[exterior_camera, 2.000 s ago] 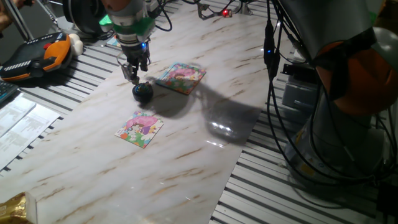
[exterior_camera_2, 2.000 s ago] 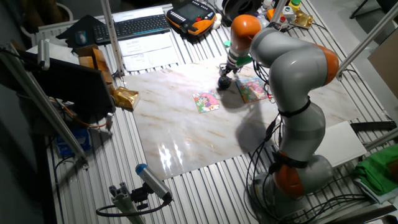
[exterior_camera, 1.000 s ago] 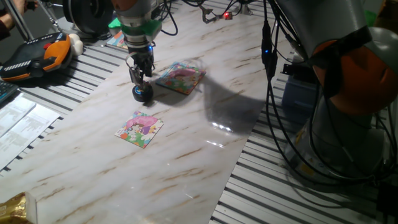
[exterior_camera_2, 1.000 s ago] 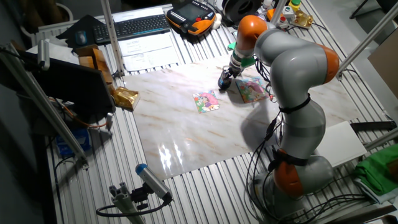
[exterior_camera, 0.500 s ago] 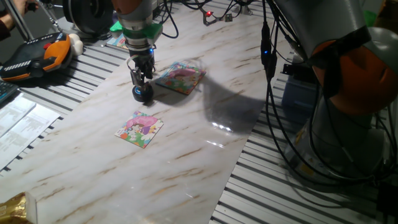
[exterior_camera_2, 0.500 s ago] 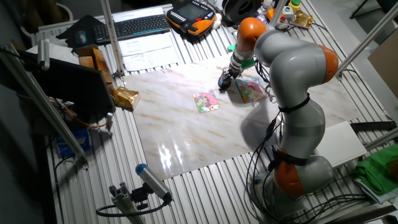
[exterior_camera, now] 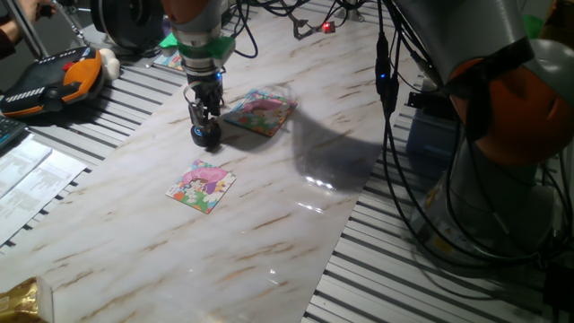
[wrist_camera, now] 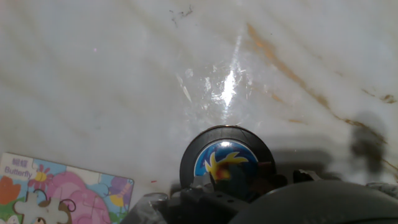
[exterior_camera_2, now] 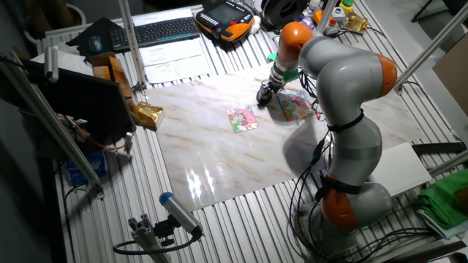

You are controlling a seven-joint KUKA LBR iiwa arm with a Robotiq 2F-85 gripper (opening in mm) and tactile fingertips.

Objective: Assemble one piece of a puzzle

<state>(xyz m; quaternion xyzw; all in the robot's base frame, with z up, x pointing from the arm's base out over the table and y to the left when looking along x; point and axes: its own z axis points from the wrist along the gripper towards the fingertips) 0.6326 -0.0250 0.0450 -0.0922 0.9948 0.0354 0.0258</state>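
Piece unseen; only hand view shows the black disc's blue-and-yellow picture.

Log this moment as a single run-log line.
gripper: low over black disc | grip state: unclear | puzzle boards: near, far | loose piece: not discernible | surface: marble table

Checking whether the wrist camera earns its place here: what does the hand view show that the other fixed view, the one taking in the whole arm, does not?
Only the hand view shows the blue and yellow picture on the black disc and the word Butterfly on the puzzle board.
Unlike the hand view, the other fixed view shows the second puzzle board, the arm and the keyboard.
Both show the disc under the gripper on the marble table.
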